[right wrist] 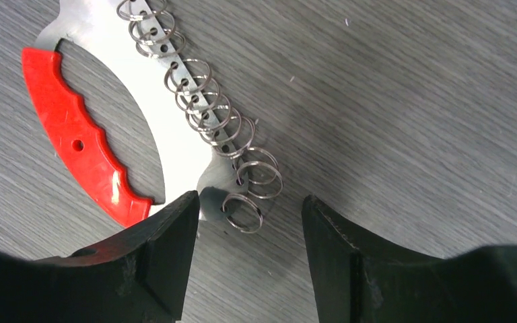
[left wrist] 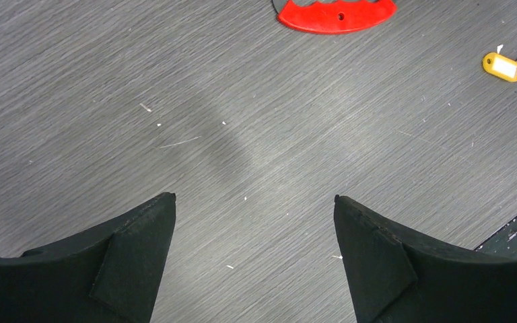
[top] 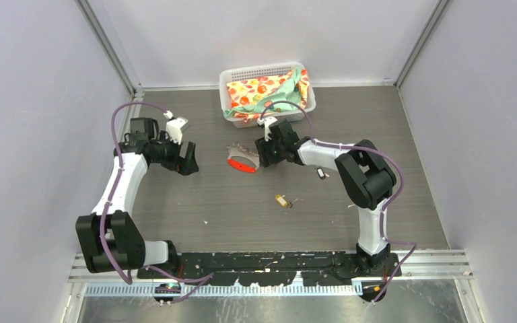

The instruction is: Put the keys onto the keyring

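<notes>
The keyring (top: 241, 155) lies mid-table: a curved silver band (right wrist: 141, 87) with several small wire loops (right wrist: 205, 111) and a red curved handle (right wrist: 74, 145). My right gripper (top: 262, 158) is open just right of it. In the right wrist view the right gripper (right wrist: 249, 197) straddles the last loop (right wrist: 242, 212) without gripping it. The yellow key (top: 283, 200) lies nearer the front; it also shows in the left wrist view (left wrist: 503, 66). The black-headed key (top: 321, 173) lies by the right forearm. My left gripper (top: 187, 165) is open and empty over bare table (left wrist: 252, 197), left of the red handle (left wrist: 336, 13).
A white basket (top: 232, 74) holding a floral cloth (top: 269, 91) stands at the back, just behind the right gripper. Grey walls close in the table on the left, right and back. A black rail (top: 276, 259) runs along the near edge.
</notes>
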Controlling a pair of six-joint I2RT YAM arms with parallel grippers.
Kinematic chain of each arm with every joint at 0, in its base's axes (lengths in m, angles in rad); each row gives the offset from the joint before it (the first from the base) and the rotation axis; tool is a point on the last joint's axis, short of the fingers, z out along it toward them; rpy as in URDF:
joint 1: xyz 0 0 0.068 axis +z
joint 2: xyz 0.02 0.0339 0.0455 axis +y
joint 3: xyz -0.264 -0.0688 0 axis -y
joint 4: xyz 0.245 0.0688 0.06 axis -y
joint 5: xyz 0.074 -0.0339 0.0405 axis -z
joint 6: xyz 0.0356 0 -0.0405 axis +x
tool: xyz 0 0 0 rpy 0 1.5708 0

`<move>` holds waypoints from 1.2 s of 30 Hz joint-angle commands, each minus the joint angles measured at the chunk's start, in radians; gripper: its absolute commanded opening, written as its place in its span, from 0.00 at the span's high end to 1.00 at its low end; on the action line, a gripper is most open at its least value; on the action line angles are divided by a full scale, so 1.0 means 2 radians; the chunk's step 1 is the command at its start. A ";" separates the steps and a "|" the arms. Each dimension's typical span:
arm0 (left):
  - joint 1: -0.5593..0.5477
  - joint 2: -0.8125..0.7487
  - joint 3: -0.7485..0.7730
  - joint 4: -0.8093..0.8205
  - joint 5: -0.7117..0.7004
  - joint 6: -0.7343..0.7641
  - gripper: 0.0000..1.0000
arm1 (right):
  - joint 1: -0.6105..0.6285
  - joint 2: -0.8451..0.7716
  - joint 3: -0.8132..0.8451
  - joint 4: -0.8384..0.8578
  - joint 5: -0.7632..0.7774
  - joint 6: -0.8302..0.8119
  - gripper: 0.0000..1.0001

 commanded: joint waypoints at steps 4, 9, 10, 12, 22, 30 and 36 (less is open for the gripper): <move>0.001 -0.015 0.014 -0.003 0.014 0.002 0.13 | 0.005 -0.022 -0.022 0.007 0.011 0.005 0.50; -0.001 -0.026 0.009 -0.005 0.006 0.007 0.14 | 0.007 -0.016 -0.012 0.002 0.011 0.007 0.63; -0.001 -0.028 0.008 -0.007 0.004 0.009 0.14 | 0.009 -0.016 -0.009 -0.002 0.011 0.007 0.65; -0.002 -0.032 0.005 -0.007 -0.002 0.010 0.15 | 0.011 -0.017 -0.007 -0.007 0.011 0.008 0.70; -0.012 -0.057 -0.003 -0.033 0.021 -0.009 0.17 | 0.024 -0.067 -0.013 -0.021 0.009 0.045 0.99; -0.012 -0.128 -0.056 -0.016 0.061 0.060 0.18 | 0.039 -0.107 -0.004 -0.014 -0.021 0.095 0.99; -0.012 -0.171 -0.064 -0.026 0.134 0.112 0.19 | 0.053 -0.143 -0.025 0.003 -0.037 0.129 0.99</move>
